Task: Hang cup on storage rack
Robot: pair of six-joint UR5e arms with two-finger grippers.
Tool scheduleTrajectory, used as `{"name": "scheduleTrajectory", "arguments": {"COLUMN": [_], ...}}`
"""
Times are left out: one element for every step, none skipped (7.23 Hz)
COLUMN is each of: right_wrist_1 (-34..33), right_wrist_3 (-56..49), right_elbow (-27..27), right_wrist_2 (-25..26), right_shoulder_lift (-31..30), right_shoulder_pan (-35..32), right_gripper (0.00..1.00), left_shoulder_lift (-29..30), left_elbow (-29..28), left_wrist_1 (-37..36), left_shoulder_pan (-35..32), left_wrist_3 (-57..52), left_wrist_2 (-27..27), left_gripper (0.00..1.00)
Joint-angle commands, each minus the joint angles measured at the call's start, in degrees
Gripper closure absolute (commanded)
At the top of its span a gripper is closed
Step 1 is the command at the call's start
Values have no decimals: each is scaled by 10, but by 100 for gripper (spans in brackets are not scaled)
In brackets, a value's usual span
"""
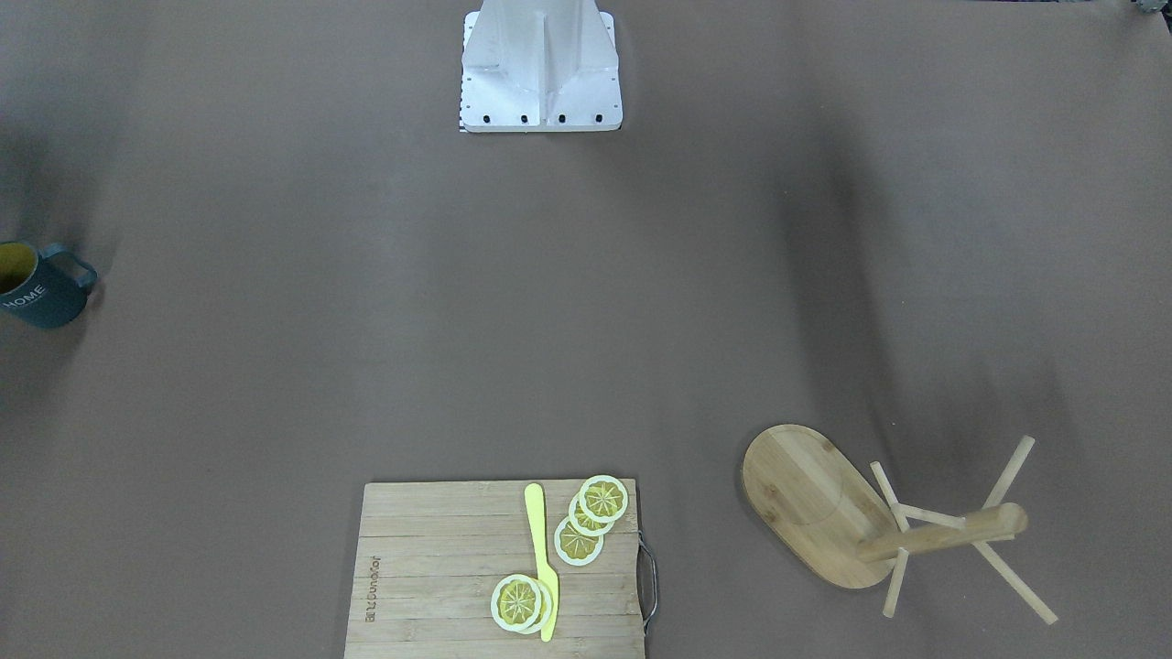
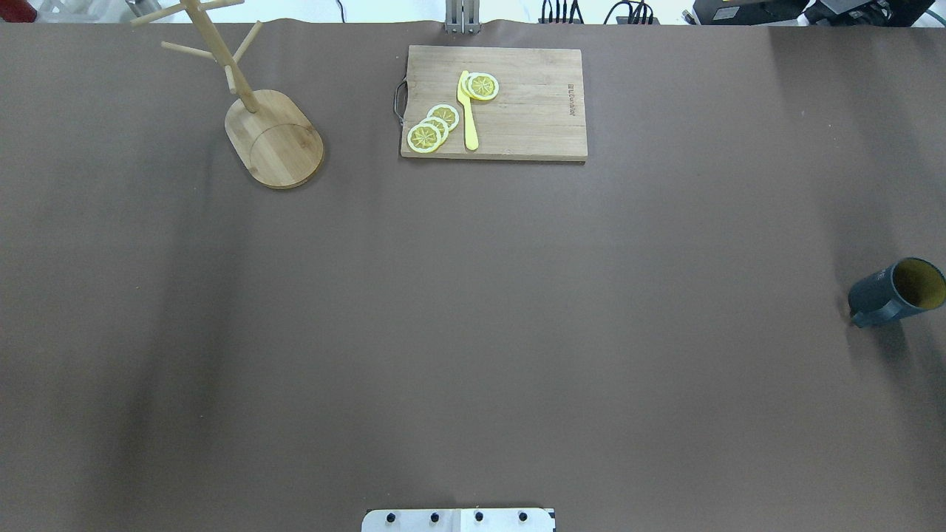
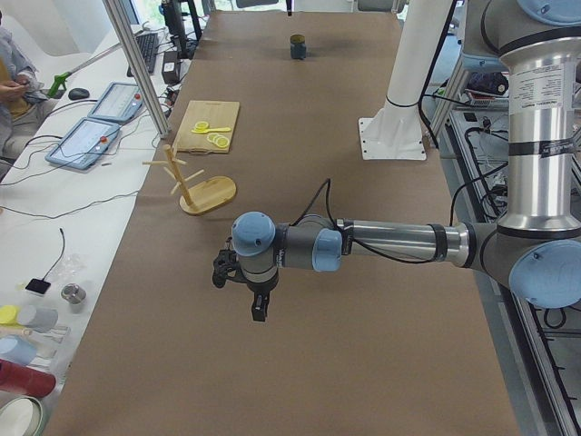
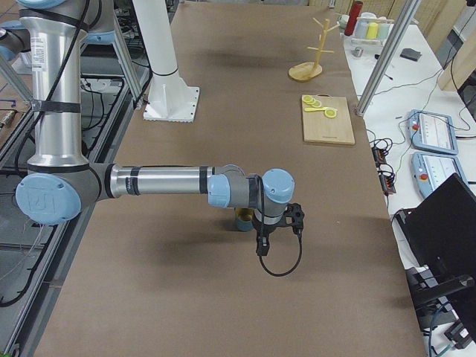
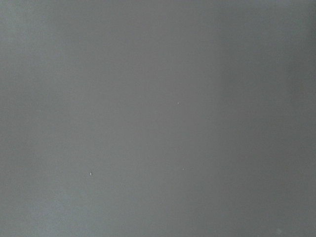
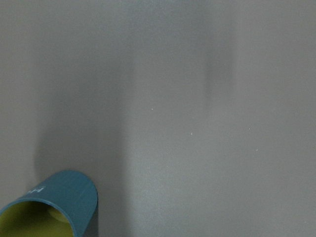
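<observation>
The cup [image 2: 881,295] is standing upright on the bench [image 2: 473,310], well apart from the cutting board [image 2: 525,111], toward the robot's right. The storage rack [image 2: 277,140] is standing near the board's other side. The right gripper [image 4: 261,245] is hovering near the cup, the left gripper [image 3: 259,309] well apart from it. Whether the fingers of either of the 2 are apart or together cannot be told.

Both arms same build. Left arm [image 3: 390,243], right arm [image 4: 156,181]: silver tubes, grey joint housings, round light-blue caps [image 3: 251,232], black bands at tube ends. Left gripper [image 3: 259,307] and right gripper [image 4: 262,245] black. Black cable [image 4: 281,275] loops off my right wrist. White pedestal [image 4: 160,52], white base plate [image 1: 540,91], black screws [image 1: 524,118] along its edge.
</observation>
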State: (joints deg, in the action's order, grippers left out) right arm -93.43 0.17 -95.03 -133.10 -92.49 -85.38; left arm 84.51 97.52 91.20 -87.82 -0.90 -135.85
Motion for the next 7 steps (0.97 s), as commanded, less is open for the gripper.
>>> {"name": "scheduleTrajectory", "arguments": {"right_wrist_1": [-1, -1, -1, -2, -2, -2, -2], "right_wrist_3": [0, 0, 0, 0, 0, 0, -1], "right_elbow": [0, 2, 2, 3, 2, -2, -2], "right_wrist_2": [5, 5, 4, 0, -1, -2, -14], "right_shoulder_lift": [2, 1, -1, -5, -6, -7, -8], "right_shoulder_pan": [-1, -1, -1, -1, -1, -1, -1], "right_gripper": [0, 0, 0, 0, 0, 0, 0], "left_shoulder_lift": [-9, -2, -7, -9, -9, -10, -9], "left_elbow": [3, 16, 17, 18, 16, 11, 7], "left_wrist_1": [0, -1, -1, -1, -1, 1, 2], "left_shoulder_pan": [0, 1, 1, 1, 1, 1, 1], "left_wrist_3": [7, 4, 4, 7, 8, 3, 5], "left_wrist_2": [-4, 1, 2, -2, 0, 2, 2], "left_gripper": [2, 2, 2, 2, 2, 2, 2]}}
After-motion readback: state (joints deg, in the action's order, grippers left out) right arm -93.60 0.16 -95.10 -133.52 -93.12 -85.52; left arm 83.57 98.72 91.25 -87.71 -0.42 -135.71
